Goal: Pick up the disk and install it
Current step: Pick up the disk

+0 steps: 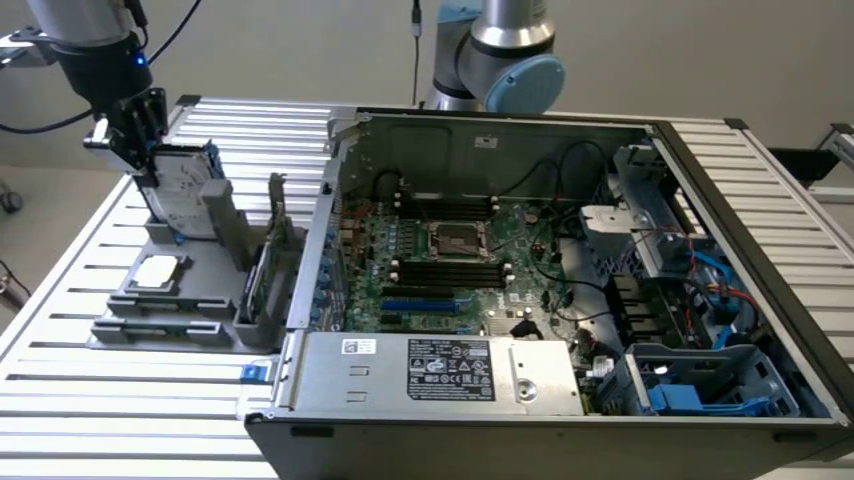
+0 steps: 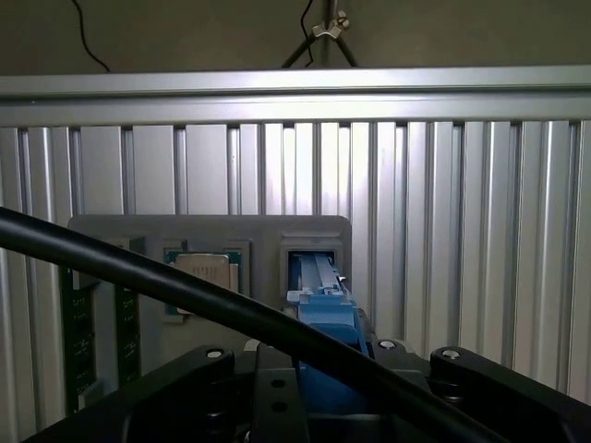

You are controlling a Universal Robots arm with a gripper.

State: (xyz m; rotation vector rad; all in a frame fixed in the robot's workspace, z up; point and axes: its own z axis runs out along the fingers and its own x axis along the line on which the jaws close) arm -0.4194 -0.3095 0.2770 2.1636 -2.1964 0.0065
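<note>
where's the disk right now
On the exterior view's left, the disk stands on edge in the grey holder beside the open computer case, with the claw at its upper end.

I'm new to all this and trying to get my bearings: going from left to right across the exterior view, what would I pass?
the disk → upright circuit card → processor socket → blue plastic drive bay
</note>
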